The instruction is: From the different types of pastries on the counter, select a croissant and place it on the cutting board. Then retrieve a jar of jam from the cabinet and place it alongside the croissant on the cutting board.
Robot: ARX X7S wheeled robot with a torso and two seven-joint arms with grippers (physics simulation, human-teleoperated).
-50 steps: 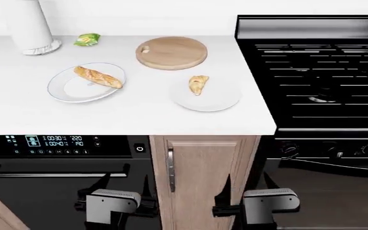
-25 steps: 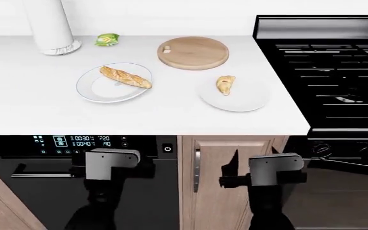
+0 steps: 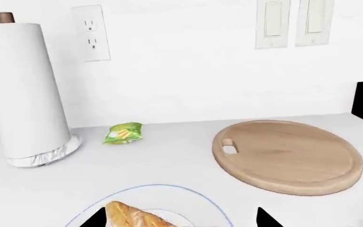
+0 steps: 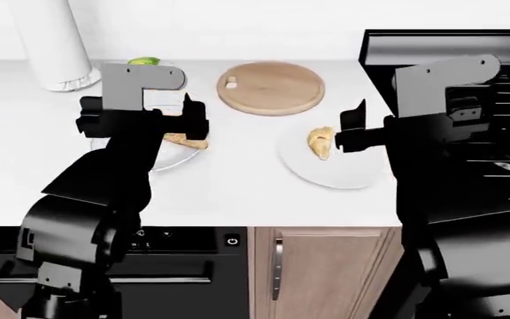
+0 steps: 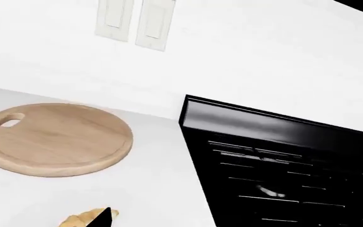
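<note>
- Croissant lies on a plain white plate on the counter, just beside the right gripper on its inner side; in the right wrist view only its golden end shows, next to a dark fingertip.
- Right gripper hangs over the plate's far edge with nothing in it; only one fingertip shows, so I cannot tell how wide it stands.
- Cutting board, round and bare, sits beyond both grippers and between them, handle hole turned toward the left arm's side; it is apart from both plates.
- Left gripper hovers above the blue-rimmed plate, its two dark fingertips spread wide with nothing between them.
- Baguette lies on that plate directly under the left gripper, mostly hidden by the arm in the head view.
- Paper towel roll stands beyond the left gripper toward the wall, with a green-labelled item near its base.
- Stove adjoins the counter on the right gripper's outer side.
- No jam jar is in view.
</note>
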